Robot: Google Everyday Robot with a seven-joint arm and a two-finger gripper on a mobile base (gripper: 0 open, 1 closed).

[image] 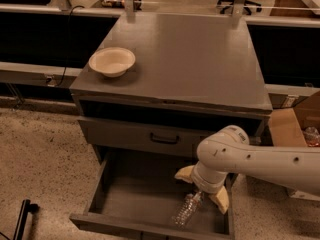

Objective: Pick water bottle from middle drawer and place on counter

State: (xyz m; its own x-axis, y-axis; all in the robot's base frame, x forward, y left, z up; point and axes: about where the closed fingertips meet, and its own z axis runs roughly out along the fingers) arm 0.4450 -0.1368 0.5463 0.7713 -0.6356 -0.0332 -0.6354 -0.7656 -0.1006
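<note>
While our claw [202,188] hangs low inside the open middle drawer [135,199], its two pale fingers [184,174] spread apart, we judge ourselves lined up to close on the water bottle [187,210]. The bottle lies on its side on the drawer floor near the front right corner. Its cap end points up toward the claw, which is just above it and apparently not yet gripping it. Higher up, the worktop [195,64] awaits it. A pale bowl [112,60] sits near the left edge, so we would favour the right side.
</note>
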